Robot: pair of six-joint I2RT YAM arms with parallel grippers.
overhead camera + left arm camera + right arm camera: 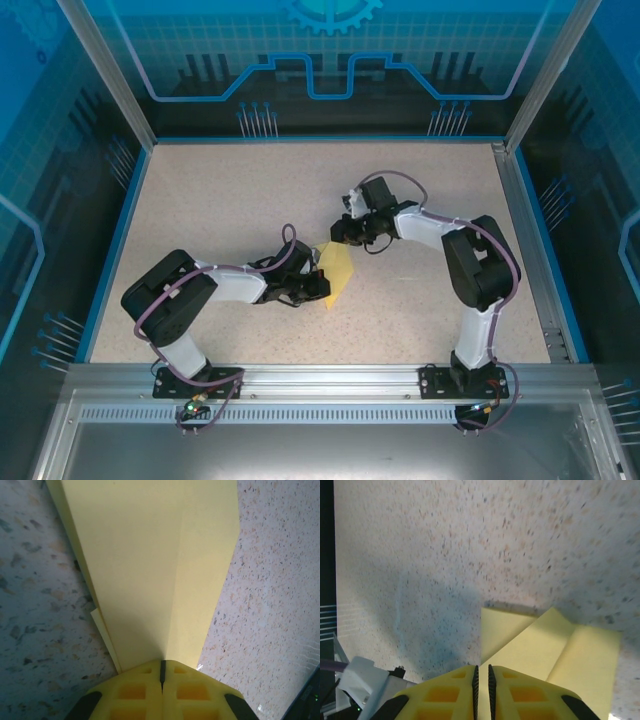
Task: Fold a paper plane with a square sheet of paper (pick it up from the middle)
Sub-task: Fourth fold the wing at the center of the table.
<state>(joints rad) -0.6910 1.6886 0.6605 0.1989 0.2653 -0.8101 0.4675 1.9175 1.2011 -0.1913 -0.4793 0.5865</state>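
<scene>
The pale-yellow sheet of paper (338, 272) lies partly folded near the table's middle, between my two grippers. In the left wrist view the paper (150, 555) fans out from the fingertips with a crease running straight into the jaw line. My left gripper (310, 290) (162, 661) is shut on its lower end. My right gripper (346, 236) (482, 666) hovers at the sheet's far tip, jaws a narrow slit apart. There the paper (545, 645) shows flat, folded layers under the fingertips, and nothing is visibly clamped.
The speckled table (220, 200) is bounded by a blue rim and clear walls (330, 110). A metal rail (330, 375) carrying both arm bases runs along the near edge. The right arm's elbow (480, 265) stands tall to the right of the paper.
</scene>
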